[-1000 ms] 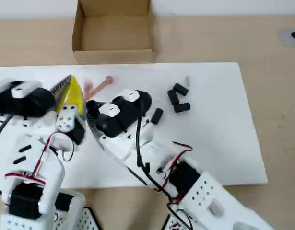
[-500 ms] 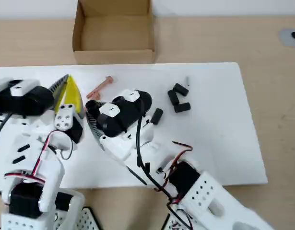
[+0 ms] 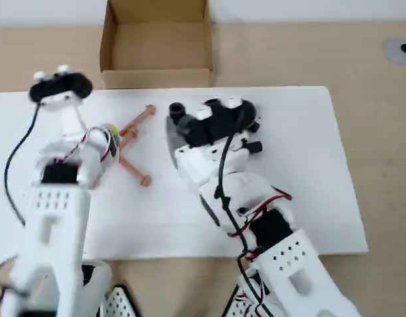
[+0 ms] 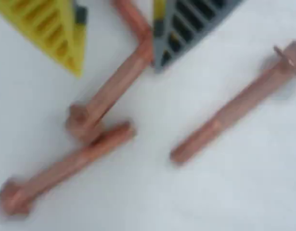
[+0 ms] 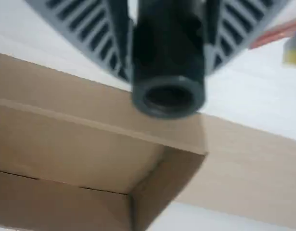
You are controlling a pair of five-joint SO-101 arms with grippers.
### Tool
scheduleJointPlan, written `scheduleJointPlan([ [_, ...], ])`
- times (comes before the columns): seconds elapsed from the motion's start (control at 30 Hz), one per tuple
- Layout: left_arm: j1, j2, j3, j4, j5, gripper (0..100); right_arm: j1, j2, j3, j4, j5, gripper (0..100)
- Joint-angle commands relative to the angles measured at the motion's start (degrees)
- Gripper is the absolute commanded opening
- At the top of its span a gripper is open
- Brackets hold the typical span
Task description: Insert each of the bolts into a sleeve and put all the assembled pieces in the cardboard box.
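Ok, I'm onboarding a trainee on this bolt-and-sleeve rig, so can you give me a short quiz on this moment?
1. True or false: the right claw is empty.
2. What lies on the white board under the left claw? A) black sleeves B) copper-coloured bolts C) a cardboard box
3. Fill in: the left claw's jaws stand ____.
Key: 1 false, it holds a black sleeve; 2 B; 3 open.
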Motion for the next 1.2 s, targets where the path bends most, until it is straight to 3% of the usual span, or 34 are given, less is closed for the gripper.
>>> scheduleJointPlan([
  [0.0, -0.18, 11.65, -11.52, 4.84, -4.40, 11, 1.10, -0.66, -0.75, -1.23, 0.62, 0.9],
  [0.2, 0.26, 23.34, -22.51, 13.01, -15.12, 11, 1.10, -0.66, -0.66, -1.23, 0.62, 0.9],
  [0.6, 5.63, 30.29, -26.20, 14.42, -32.62, 11, 1.10, -0.66, -0.66, -1.23, 0.62, 0.9],
  [0.87, 5.89, 32.40, -27.52, 10.73, -32.97, 11, 1.10, -0.66, -0.57, -1.23, 0.62, 0.9],
  [1.17, 3.52, 46.37, -36.92, 9.23, -33.05, 11, 1.10, -0.66, 1.10, -1.58, 0.62, 0.9],
])
